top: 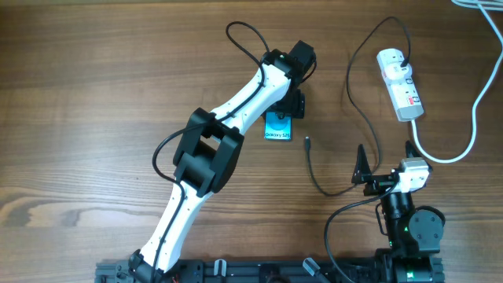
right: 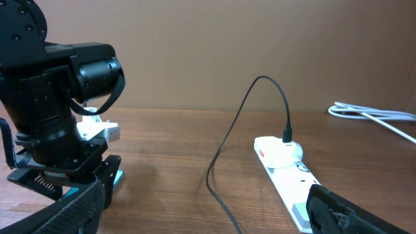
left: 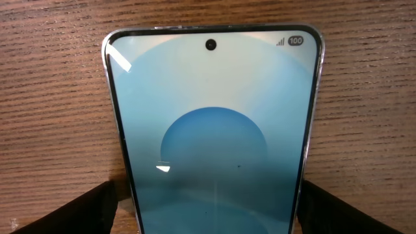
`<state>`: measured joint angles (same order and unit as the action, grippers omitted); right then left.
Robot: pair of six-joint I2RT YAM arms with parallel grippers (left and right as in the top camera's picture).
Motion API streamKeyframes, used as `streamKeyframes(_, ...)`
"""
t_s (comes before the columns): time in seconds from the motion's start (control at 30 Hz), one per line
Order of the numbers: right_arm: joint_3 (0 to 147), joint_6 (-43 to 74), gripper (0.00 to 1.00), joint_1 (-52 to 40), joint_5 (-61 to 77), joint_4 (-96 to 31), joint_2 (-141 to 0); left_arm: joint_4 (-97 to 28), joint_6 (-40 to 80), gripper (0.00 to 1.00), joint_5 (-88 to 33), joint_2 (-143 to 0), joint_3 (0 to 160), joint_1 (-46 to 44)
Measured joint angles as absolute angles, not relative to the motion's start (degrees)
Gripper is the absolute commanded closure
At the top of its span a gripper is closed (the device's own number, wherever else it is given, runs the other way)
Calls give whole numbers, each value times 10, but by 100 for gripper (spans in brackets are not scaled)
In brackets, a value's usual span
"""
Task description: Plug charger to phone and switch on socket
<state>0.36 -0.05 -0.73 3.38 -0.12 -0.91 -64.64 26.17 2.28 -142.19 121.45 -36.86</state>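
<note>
The phone (top: 277, 128) lies flat on the wooden table, its cyan screen (left: 211, 130) filling the left wrist view. My left gripper (top: 289, 110) is down over it, open, with a black finger (left: 71, 211) on each long side of the phone and a thin gap on the left. The charger's black cable (top: 357, 102) loops from its white plug head (top: 391, 59) in the socket (top: 401, 88) to its connector tip (top: 307, 143), which lies loose on the table right of the phone. My right gripper (top: 385, 156) hangs open and empty below the socket (right: 289, 172).
The socket's thick white cord (top: 471, 118) curves along the right edge of the table. The left arm (right: 52, 117) fills the left of the right wrist view. The charger cable (right: 227, 149) crosses the table between the two arms.
</note>
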Motion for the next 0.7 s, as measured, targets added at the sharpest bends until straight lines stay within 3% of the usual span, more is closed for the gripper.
streamKeyframes(0.1,4,-1,0,-7,34,-1,-9,-647,262,15,23,-1422,1214,-369)
streamKeyframes(0.2,4,-1,0,-7,34,-1,-9,-647,262,21,23,-1422,1214,-369)
streamKeyframes(0.7,4,-1,0,-7,34,-1,-9,-649,260,22,23,-1422,1214,-369)
